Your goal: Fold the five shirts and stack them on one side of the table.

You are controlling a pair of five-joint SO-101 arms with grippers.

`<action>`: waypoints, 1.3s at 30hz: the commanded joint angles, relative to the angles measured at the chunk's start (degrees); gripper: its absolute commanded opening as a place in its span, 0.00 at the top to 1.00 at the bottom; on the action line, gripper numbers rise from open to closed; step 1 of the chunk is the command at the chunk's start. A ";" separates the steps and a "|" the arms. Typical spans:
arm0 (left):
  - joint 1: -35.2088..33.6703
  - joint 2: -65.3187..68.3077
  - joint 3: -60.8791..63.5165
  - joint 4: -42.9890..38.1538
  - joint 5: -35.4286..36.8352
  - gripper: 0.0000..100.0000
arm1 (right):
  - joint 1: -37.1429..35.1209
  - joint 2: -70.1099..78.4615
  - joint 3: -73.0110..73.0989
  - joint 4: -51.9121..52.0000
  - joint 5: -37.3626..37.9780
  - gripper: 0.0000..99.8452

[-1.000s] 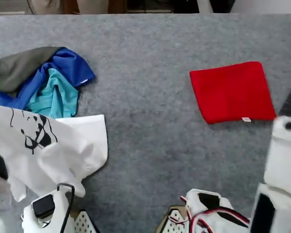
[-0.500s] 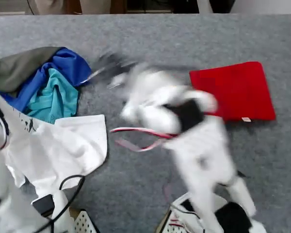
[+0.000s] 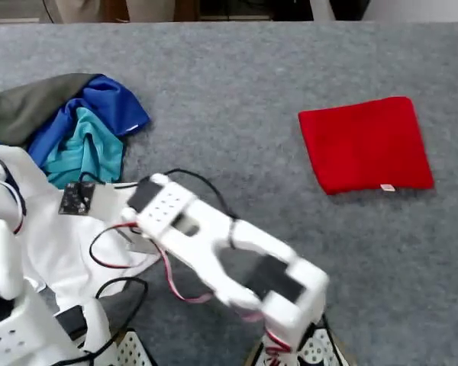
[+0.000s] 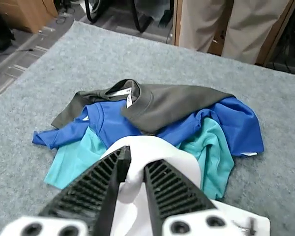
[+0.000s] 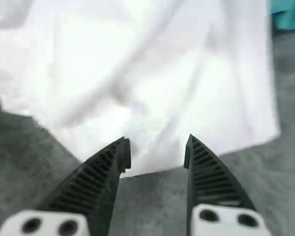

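A crumpled white shirt [image 3: 53,244] with a black print lies at the table's front left. My left gripper [image 4: 135,158] is shut on a fold of this white shirt [image 4: 152,147], holding it up above the pile. My right arm [image 3: 214,236] stretches from the front edge leftward over the shirt. My right gripper [image 5: 156,145] stands open just above the white shirt's [image 5: 137,73] edge. Behind lie a grey shirt [image 3: 30,107], a blue shirt [image 3: 111,103] and a teal shirt [image 3: 84,149] in a loose heap. A folded red shirt [image 3: 365,143] rests at the right.
The grey felt table [image 3: 237,91] has open room between the heap and the red shirt. Red and black cables [image 3: 111,252] loop from the right arm over the white shirt. Both arm bases stand at the front edge.
My right arm has swung from the table's right side across to the left and now hangs over the white shirt. The left arm has lifted a part of the white shirt.
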 commanded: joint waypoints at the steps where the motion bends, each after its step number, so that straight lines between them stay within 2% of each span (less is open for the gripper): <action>1: -3.69 -2.51 2.73 -4.13 0.09 0.98 | -0.40 8.66 -10.51 7.21 2.29 0.83; 5: -6.07 -2.95 5.63 -6.07 0.09 0.98 | 0.31 12.18 -18.95 15.56 3.78 1.00; 12: -5.89 -2.95 6.68 -5.63 0.09 0.98 | 9.10 7.34 -22.11 26.64 6.07 1.00; 15: -3.96 -2.95 9.41 -5.54 0.09 0.98 | 16.48 0.57 -21.93 29.89 11.52 1.00; 20: 4.48 -3.38 21.71 -6.07 0.09 0.98 | 30.55 -9.89 -21.93 34.20 24.00 1.00; 24: 8.44 -3.47 25.41 -8.53 0.35 0.98 | 41.80 -11.47 -22.02 35.25 33.32 1.00; 27: 11.52 -3.03 26.29 -8.26 0.35 0.98 | 47.69 -10.24 -21.23 32.79 39.74 1.00; 31: 19.16 -3.38 32.53 -8.53 0.35 0.98 | 49.54 -5.14 -20.70 26.11 39.82 0.99; 36: 25.05 -3.38 42.20 -13.54 0.44 0.98 | 49.63 -3.82 -24.84 22.42 25.49 0.83; 39: 25.23 -3.03 48.35 -17.85 0.44 0.98 | 49.54 -5.14 -27.21 24.18 24.44 0.80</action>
